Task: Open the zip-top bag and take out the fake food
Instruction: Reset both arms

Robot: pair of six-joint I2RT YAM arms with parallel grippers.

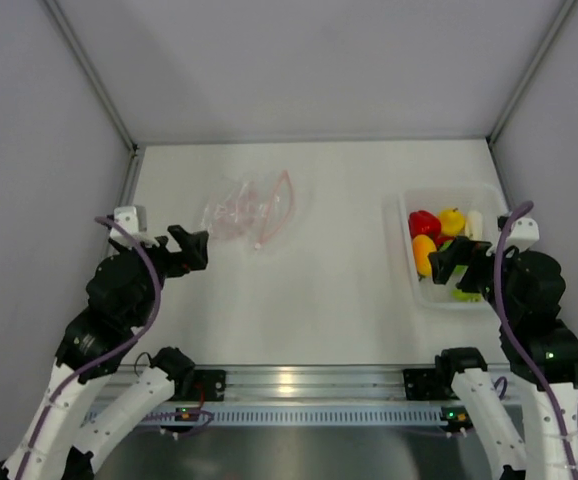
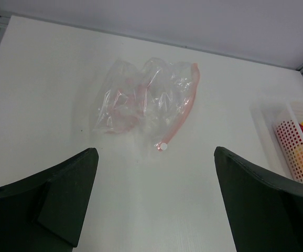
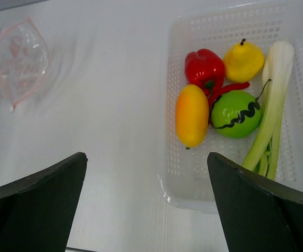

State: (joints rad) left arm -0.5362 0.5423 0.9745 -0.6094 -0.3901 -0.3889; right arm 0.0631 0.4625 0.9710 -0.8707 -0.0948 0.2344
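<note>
Seen from above, a white table with both your arms at its near edge. The zip-top bag lies crumpled at about 11 o'clock from the table's middle, its pink-red zip strip curving along its right side. Nothing touches it.

Your left gripper hovers at 9 o'clock, just near of the bag, with its fingers spread wide and nothing between them.

The fake food sits at 3 o'clock, well apart from the bag, inside a translucent white perforated tray. In your right wrist view the tray holds a red pepper, a yellow pear-shaped fruit, an orange-yellow oval fruit, a green ball with a black squiggle, a red chili between pepper and ball, and a pale leek stalk along the right side.

Your right gripper hangs over the tray's near half, its fingers also spread wide and holding nothing.
</note>
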